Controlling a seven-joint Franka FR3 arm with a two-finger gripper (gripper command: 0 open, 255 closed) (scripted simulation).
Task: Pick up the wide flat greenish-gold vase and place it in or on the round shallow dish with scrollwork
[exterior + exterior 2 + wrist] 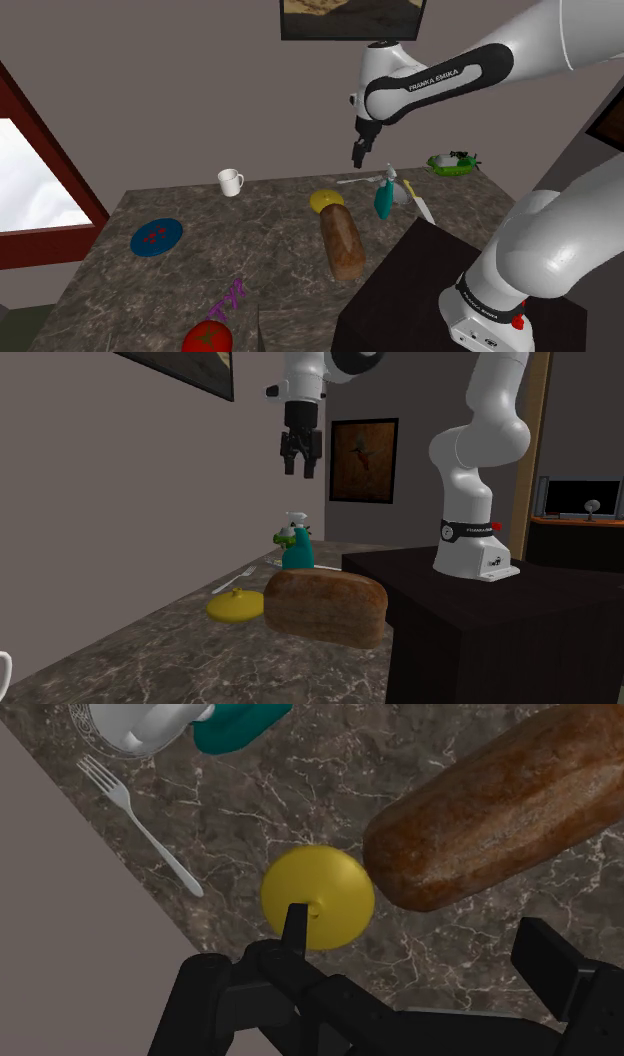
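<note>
The vase [326,200] is a low, flat yellow-gold shape lying on the dark marble counter, touching the end of a brown bread loaf [343,243]. The second exterior view shows the vase [236,606] just left of the loaf. My gripper [360,155] hangs open well above the counter, holding nothing. In the wrist view the vase [318,896] sits below my left finger, with the gripper [420,939] spread wide. The round pale dish [88,729] with a scrollwork rim lies beyond the vase, partly hidden by a teal spray bottle [240,724].
A fork [140,824] lies between the wall and the vase. The teal bottle [383,198] and a knife [420,205] are near the dark stand [400,290]. A white mug [231,182], blue plate [156,236] and red object [208,338] lie toward the shoulder view's left.
</note>
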